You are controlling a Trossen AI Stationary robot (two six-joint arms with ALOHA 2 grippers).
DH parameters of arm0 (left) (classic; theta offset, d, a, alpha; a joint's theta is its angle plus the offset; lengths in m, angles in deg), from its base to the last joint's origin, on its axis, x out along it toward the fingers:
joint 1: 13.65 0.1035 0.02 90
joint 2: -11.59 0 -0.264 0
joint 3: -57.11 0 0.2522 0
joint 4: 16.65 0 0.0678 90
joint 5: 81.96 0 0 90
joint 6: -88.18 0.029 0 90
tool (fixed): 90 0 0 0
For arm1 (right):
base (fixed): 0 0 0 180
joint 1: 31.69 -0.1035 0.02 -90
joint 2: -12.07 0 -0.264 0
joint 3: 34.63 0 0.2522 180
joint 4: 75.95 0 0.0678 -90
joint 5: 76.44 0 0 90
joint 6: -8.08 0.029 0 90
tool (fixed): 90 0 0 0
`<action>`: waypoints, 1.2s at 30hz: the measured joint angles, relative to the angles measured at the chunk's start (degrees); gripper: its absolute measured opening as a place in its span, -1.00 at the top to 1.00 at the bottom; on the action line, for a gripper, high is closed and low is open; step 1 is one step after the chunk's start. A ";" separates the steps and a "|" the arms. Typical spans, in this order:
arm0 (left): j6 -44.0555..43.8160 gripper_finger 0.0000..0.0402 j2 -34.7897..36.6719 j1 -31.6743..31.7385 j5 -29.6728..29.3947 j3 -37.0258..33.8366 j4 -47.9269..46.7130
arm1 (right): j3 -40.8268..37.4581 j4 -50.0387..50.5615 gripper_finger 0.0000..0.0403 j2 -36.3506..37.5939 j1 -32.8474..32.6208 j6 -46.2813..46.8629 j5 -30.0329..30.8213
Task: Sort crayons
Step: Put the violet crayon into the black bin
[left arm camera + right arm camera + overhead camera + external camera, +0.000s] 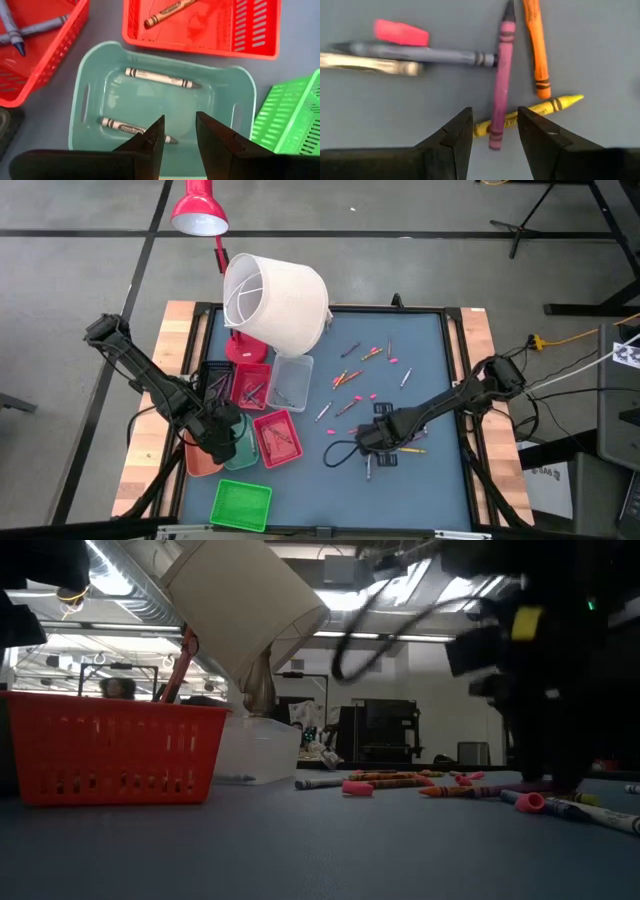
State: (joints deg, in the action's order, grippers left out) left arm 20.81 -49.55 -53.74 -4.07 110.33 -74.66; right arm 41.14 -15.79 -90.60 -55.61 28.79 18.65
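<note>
My left gripper (180,122) hangs open over a teal tray (80,100) with nothing between its fingers. Two grey-white crayons (160,78) (125,127) lie flat on the tray's floor. My right gripper (495,117) is open and points down at the table's right half (370,442). Its fingers stand on either side of a purple crayon (502,65), which lies across a yellow crayon (555,104). An orange crayon (536,45), a blue-grey crayon (415,54) and a pale crayon (367,64) lie flat beside them. More crayons (350,375) are scattered mid-table.
Red trays (277,437) (250,385), a clear tray (290,380), an orange tray (203,460) and a green tray (241,505) crowd the table's left half. A tipped white lampshade (275,300) hangs over the far left. A pink stub (401,32) lies by the crayons.
</note>
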 joint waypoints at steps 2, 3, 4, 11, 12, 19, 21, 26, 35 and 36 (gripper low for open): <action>0.00 0.52 0.00 0.00 -0.45 0.00 0.02 | -1.90 -3.13 0.23 0.22 -0.02 0.68 0.36; 0.00 0.52 0.00 0.00 -0.46 0.00 0.02 | -2.44 -4.01 0.23 0.27 -0.07 1.38 0.17; 0.02 0.52 -0.01 0.00 -0.46 0.00 0.08 | -2.68 -4.54 0.23 0.22 -0.07 1.60 0.15; 0.02 0.52 -0.02 0.00 -0.49 -0.02 0.36 | -2.85 -5.70 0.23 0.19 -0.11 1.55 0.56; 0.02 0.52 -0.02 0.00 -0.51 -0.02 0.39 | -2.85 -5.72 0.24 0.17 -0.11 1.55 0.57; 0.03 0.52 -0.02 0.00 -0.94 -0.02 1.39 | -2.81 -5.96 0.53 0.09 -0.11 1.55 0.31; 0.04 0.52 -0.02 0.00 -2.29 -0.02 3.02 | -2.80 -6.06 0.64 0.07 -0.13 1.55 0.28; 1.07 0.52 -0.02 0.00 -9.32 -0.02 10.01 | -2.76 -6.19 0.86 0.04 -0.12 1.55 0.29; 17.16 0.52 -0.02 0.00 -19.76 -0.02 23.93 | -2.67 -6.03 0.91 0.04 -0.11 1.55 -0.16; 18.95 0.52 -0.02 0.00 -20.93 -0.02 25.10 | -2.42 -5.78 0.89 -0.01 -0.05 1.55 -0.30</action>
State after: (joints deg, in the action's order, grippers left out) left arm 39.76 -49.58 -53.74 -25.01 110.31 -49.56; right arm 38.72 -21.57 -90.62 -55.66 30.34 18.35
